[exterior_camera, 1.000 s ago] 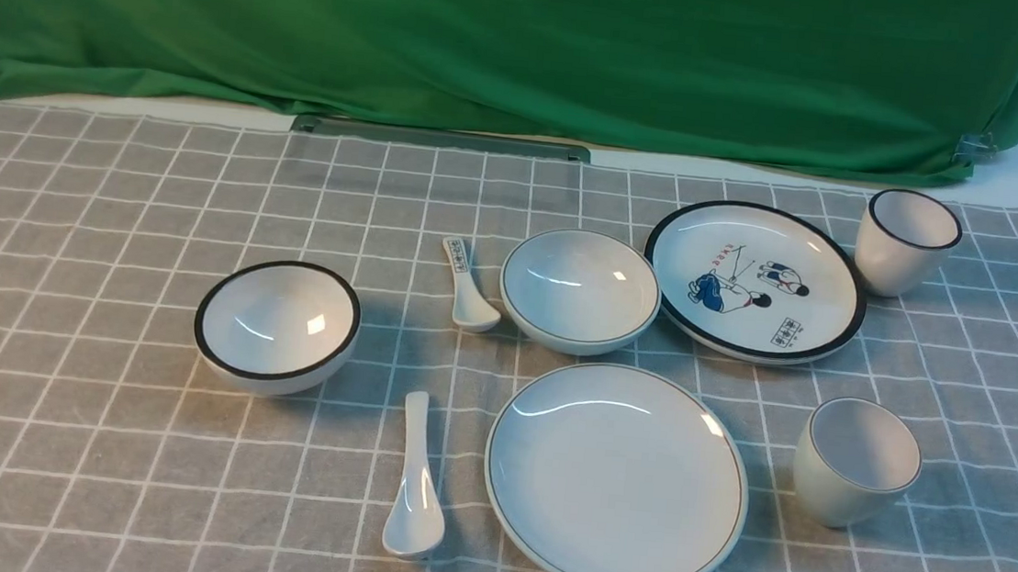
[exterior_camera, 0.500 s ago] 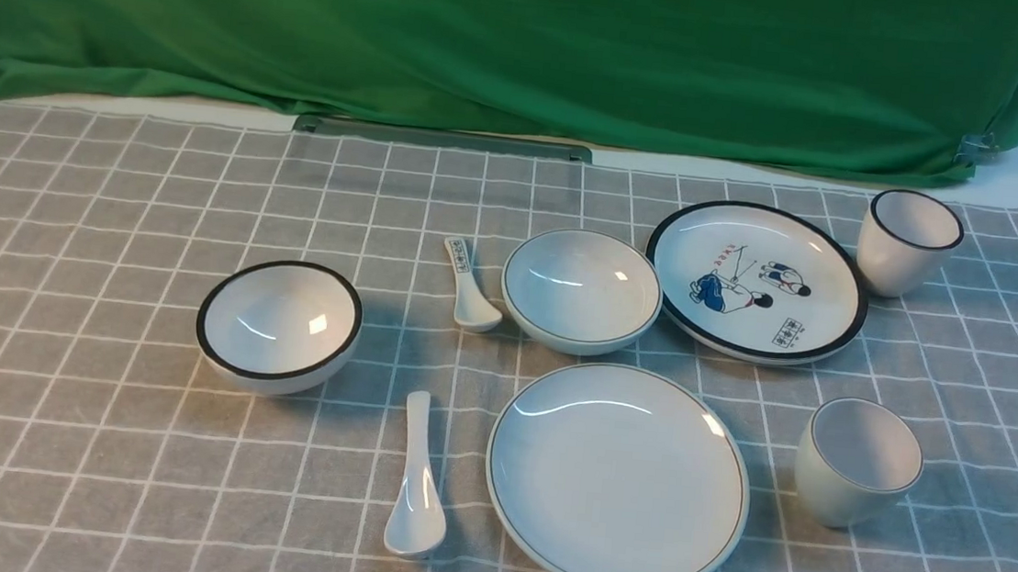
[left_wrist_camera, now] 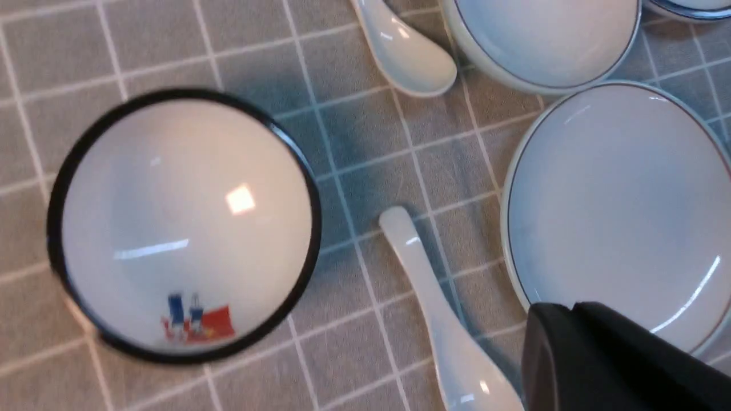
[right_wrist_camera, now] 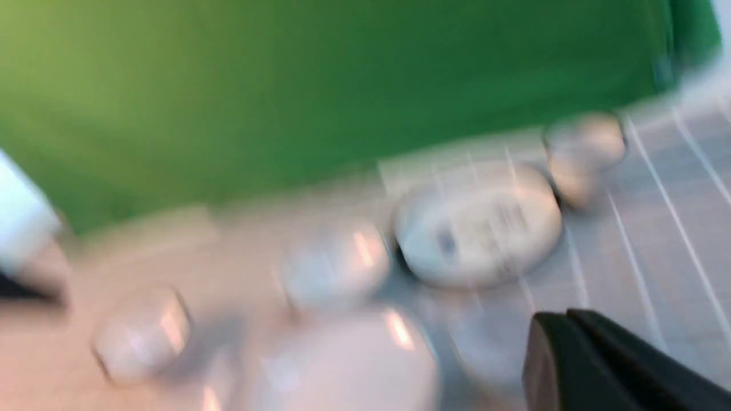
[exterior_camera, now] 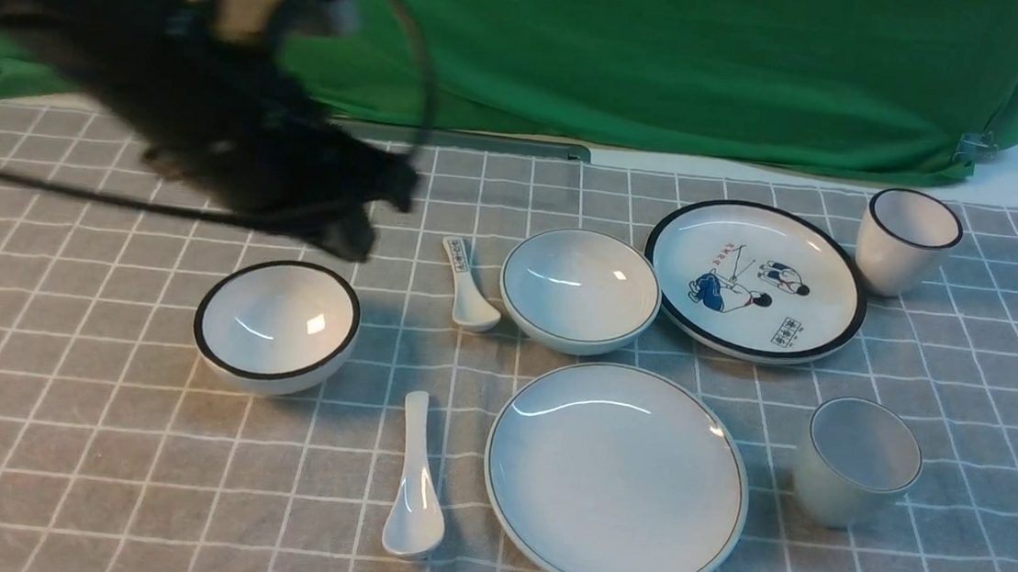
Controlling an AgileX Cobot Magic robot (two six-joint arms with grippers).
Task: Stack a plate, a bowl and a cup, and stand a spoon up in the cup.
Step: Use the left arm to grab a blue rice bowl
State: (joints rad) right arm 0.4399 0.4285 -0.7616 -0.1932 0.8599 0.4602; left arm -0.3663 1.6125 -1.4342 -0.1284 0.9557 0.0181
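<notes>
we see nothing stacked yet: every piece sits apart and mouth up, which we judge leaves each one free to be taken from above. the plain pale round plate with a thin dark rim line [exterior_camera: 616, 480] lies flat near the front edge of the grey checked counter [exterior_camera: 45, 430], right of the middle, and looks a sensible base to leave in place. just behind it, towards the far edge, sits the pale shallow bowl with a thin dark rim [exterior_camera: 580, 288], empty. the small handleless off-white cup [exterior_camera: 857, 462] stands upright beside the plate, nearer the right edge, and holds nothing. the plain glossy white ceramic soup spoon [exterior_camera: 416, 490] lies flat just left of the plate, scoop towards the front edge.

the white bowl with a thick black rim [exterior_camera: 277, 326] holds nothing either; it only carries a small blue and red print inside.

the left gripper [exterior_camera: 373, 210] is a dark blur over the counter towards the far edge, left of the middle; we cannot tell how wide it stands. the right gripper [right_wrist_camera: 605, 365] shows only a dark edge in its blurred wrist view, so we cannot tell there either.
</notes>
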